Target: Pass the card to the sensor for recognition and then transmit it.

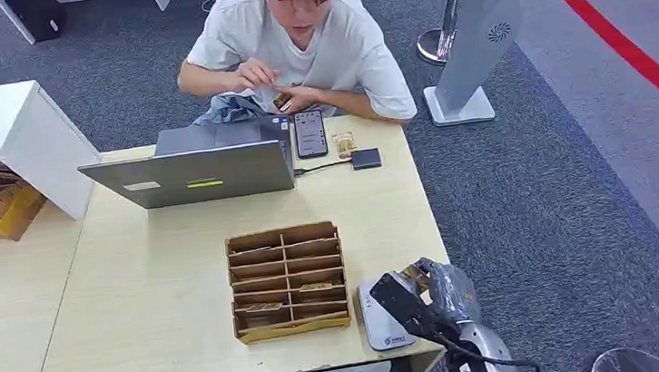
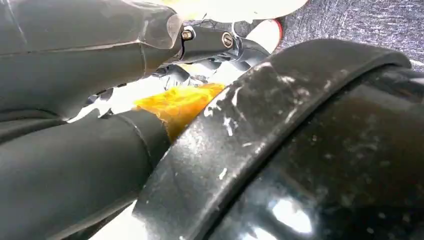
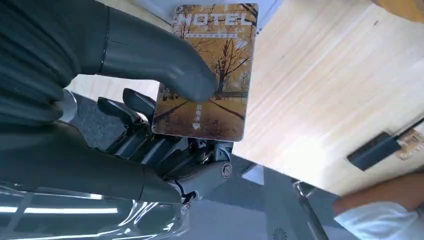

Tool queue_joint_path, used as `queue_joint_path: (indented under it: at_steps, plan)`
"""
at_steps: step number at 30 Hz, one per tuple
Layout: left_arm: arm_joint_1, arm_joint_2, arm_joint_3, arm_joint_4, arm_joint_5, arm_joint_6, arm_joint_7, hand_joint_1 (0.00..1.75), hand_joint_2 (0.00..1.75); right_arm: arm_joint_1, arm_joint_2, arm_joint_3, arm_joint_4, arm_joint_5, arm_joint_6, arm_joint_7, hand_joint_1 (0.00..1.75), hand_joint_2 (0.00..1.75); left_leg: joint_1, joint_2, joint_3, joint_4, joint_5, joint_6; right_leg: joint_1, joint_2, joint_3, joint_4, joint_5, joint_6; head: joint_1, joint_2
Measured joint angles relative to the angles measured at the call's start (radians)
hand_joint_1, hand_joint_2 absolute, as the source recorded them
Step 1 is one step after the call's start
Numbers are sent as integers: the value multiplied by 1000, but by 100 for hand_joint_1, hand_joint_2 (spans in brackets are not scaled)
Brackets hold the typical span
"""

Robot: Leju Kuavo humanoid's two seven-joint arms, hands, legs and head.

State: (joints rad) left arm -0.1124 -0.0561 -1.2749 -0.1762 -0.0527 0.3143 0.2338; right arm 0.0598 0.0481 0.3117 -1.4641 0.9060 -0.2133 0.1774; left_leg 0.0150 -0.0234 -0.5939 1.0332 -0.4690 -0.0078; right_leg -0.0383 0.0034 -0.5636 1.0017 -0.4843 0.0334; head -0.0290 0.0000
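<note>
The right robot hand hovers at the tabletop's near right corner, directly above the flat white and grey card sensor pad that lies on that corner. Pinched between its thick grey thumb and the darker fingers behind is the glossy autumn-tree plastic card printed "HOTEL"; the thumb presses on the card's printed face and the fingers back it from the other side, so this robot hand is closed on the card, not loose. The card is gripped from one long side, with the thumb's tip near the middle of its face.

Judging from this, the pick-up is done and the recognition step is in hand: the card is over the sensor, but I cannot tell whether it touches the pad or has been read. Handing it on is still to come. A person in a white T-shirt sits at the far edge, both hands busy with a small item, behind an open grey laptop.

A brown cardboard slotted card organiser stands just beside the sensor, toward the tabletop's middle, with cards in some slots.

The left robot hand is seen only from very close, grey thumb and cover against dark parts, with something yellow-orange beyond; whether it is open or closed cannot be told.
</note>
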Motion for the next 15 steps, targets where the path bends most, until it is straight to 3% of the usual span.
queue_joint_path:
  at_steps: [8, 15]
  plan:
    - [5, 0, 15, 0, 29, 0, -14, 0, 0, 12, 0, 0, -77, 35, -34, -31, 175, 175, 0, 0, 0, 0, 0, 0, 0, 0, 0, 0, 0, 0, 0, 0]
    - [27, 16, 103, 0, 172, -52, -108, 0, 0, 26, 0, 2, -146, 39, -68, -85, 175, 175, 0, 0, 0, 0, 0, 0, 0, 0, 0, 0, 0, 0, 0, 0]
